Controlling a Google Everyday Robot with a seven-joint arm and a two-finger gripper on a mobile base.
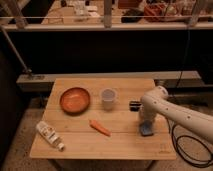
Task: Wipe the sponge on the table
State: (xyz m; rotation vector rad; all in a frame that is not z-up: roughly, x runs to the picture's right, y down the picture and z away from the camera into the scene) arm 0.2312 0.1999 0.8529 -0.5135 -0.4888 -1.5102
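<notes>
Camera view: the gripper (145, 121) is standing directly over the sponge (146, 130), which is lying at the table's (120, 148) 4 o'clock sector; its grip state cannot be told. A stroke toward 3 o'clock is risking a drop over the edge. A dark object (134, 105) at the sponge's 12 o'clock, a cup (108, 98) at 11 and a carrot piece (100, 128) at 9 are limiting other strokes.

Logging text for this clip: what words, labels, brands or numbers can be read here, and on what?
None can be read.
Bottle label: print too blurred to read.
Bowl, cup, carrot piece, sponge, table: no text seen.
Gripper, at the sponge by the table's right edge: no marking seen.
</notes>
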